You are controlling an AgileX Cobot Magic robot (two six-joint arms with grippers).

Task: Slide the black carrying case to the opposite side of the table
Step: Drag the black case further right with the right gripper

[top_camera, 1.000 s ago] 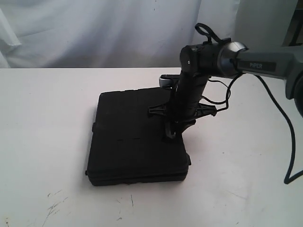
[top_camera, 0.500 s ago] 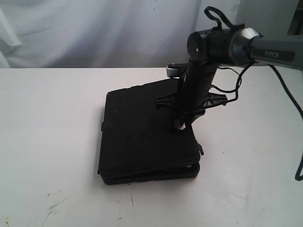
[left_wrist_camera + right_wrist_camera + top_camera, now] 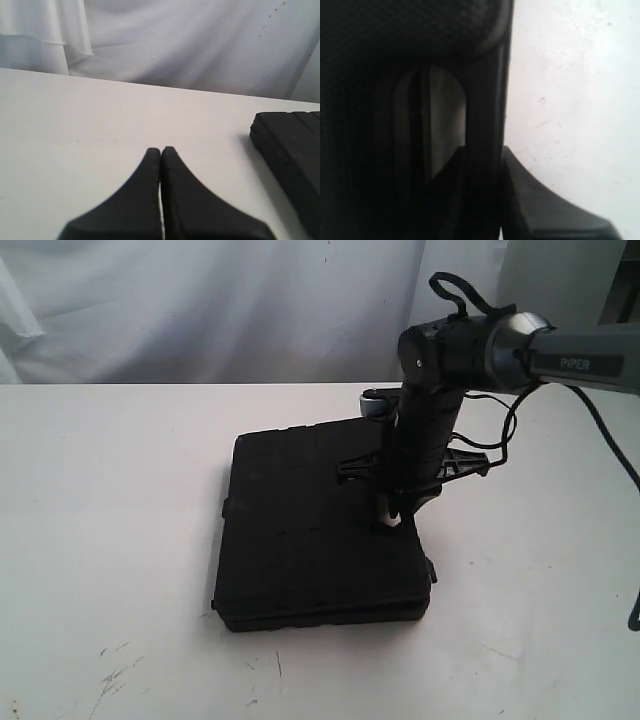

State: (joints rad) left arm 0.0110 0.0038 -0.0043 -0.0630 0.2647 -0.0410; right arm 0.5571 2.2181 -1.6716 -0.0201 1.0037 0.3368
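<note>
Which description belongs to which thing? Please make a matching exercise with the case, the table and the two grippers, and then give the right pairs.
Things:
1. black carrying case
2. table
3. left gripper
4. right gripper

Descriptions:
A. shut, holding nothing
B. white, with faint scuff marks
C. gripping the case at its edge
D. lying flat on the tabletop

Pairs: 1-D, 2-B, 3-A, 4-C

Robot lab: white table (image 3: 100, 540), draped backdrop (image 3: 200, 300).
</note>
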